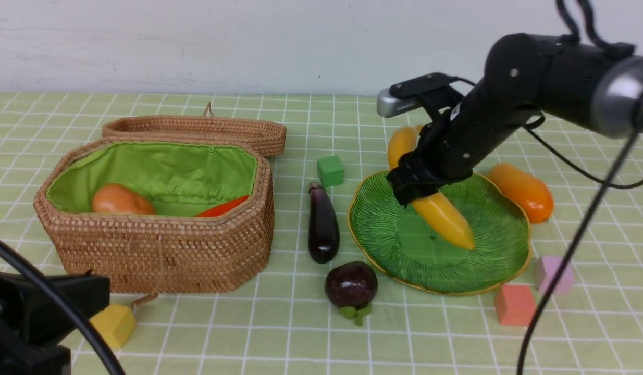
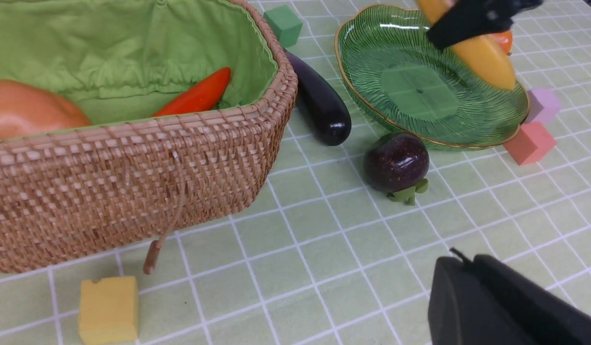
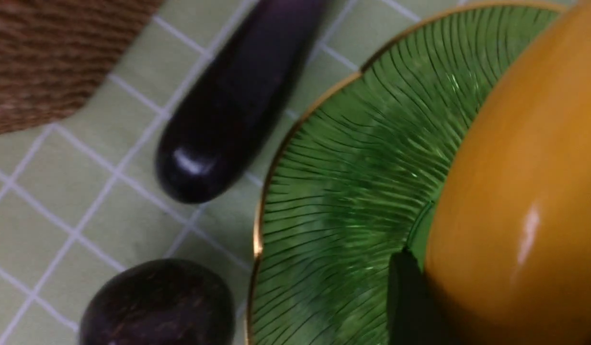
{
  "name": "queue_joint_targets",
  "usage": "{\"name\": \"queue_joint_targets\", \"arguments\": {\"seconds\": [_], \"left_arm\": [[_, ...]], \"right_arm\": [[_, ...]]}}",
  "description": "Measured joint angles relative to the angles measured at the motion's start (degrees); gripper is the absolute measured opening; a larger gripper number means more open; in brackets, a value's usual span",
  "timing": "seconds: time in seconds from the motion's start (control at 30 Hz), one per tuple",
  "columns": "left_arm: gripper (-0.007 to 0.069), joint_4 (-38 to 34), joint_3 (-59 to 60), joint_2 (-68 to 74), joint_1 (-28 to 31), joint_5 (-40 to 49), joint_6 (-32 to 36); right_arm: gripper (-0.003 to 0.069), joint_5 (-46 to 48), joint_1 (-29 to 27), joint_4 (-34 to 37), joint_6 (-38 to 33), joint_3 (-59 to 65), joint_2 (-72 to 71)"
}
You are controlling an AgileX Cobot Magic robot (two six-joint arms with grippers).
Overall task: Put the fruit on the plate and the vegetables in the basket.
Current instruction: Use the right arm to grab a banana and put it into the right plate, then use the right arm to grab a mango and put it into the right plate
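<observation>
Right tool [image 1: 418, 190] clamped on banana [image 1: 446, 221] over plate [image 1: 384, 234] | left tool [image 2: 468, 287] fully closed

Banana [image 3: 516, 191] over plate [image 3: 353, 191], eggplant [image 3: 228, 105], mangosteen [image 3: 156, 302] beside

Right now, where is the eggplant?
In the front view the eggplant lies on the tablecloth near the middle, between the basket on its left and the plate on its right, the mangosteen just in front.
</observation>
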Motion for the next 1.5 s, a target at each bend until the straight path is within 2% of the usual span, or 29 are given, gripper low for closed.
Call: {"name": "queue_joint_targets", "arguments": {"seconds": [0.13,0.2,0.23,0.27,0.4,0.53,0.57,0.67,0.7,0.73,0.8,0.93,1.07,1.33,1.5], "left_arm": [[0.0019,0.00,0.00,0.00,0.00,0.00,0.00],[0.0020,0.00,0.00,0.00,0.00,0.00,0.00],[0.0020,0.00,0.00,0.00,0.00,0.00,0.00],[0.0020,0.00,0.00,0.00,0.00,0.00,0.00],[0.0020,-0.05,0.00,0.00,0.00,0.00,0.00],[0.0020,-0.05,0.00,0.00,0.00,0.00,0.00],[0.0020,-0.12,0.00,0.00,0.00,0.00,0.00],[0.0021,-0.11,0.00,0.00,0.00,0.00,0.00],[0.0022,-0.11,0.00,0.00,0.00,0.00,0.00],[0.0022,-0.11,0.00,0.00,0.00,0.00,0.00],[0.0022,-0.11,0.00,0.00,0.00,-0.12,0.00],[0.0022,-0.11,0.00,0.00,0.00,-1.49,0.00],[0.0023,0.05,0.00,0.00,0.00,-1.49,0.00],[0.0023,0.81,0.00,0.00,0.00,-1.54,0.00],[0.0023,0.86,0.00,0.00,0.00,-1.72,0.24]], "right_arm": [[0.0342,1.84,-0.27,-0.90,1.48,-1.03,1.40],[0.0410,2.01,-0.27,-0.90,1.73,-1.21,1.40],[0.0419,2.01,-0.27,-0.90,1.72,-1.21,1.40],[0.0481,2.01,-0.27,-1.21,1.74,-1.21,1.15],[0.0555,2.26,-0.27,-3.21,2.97,-1.21,-0.46],[0.0556,4.52,-0.80,-8.39,6.62,-1.46,-3.70],[0.0545,7.09,-1.95,-11.50,8.31,-2.45,-4.92],[0.0531,10.78,-6.16,-14.27,9.95,-4.46,-5.05],[0.0529,11.16,-6.54,-14.41,9.96,-4.61,-4.92],[0.0526,12.36,-10.12,-14.29,10.40,-5.81,-3.89],[0.0526,12.45,-12.35,-13.71,10.53,-6.56,-2.69],[0.0557,8.41,-17.95,-10.54,10.18,-9.94,3.76],[0.0598,6.69,-19.91,-9.98,9.62,-11.42,7.70],[0.0606,4.74,-20.26,-8.87,7.92,-11.48,10.53],[0.0606,0.33,-20.26,-7.85,7.78,-11.89,11.49]]}}
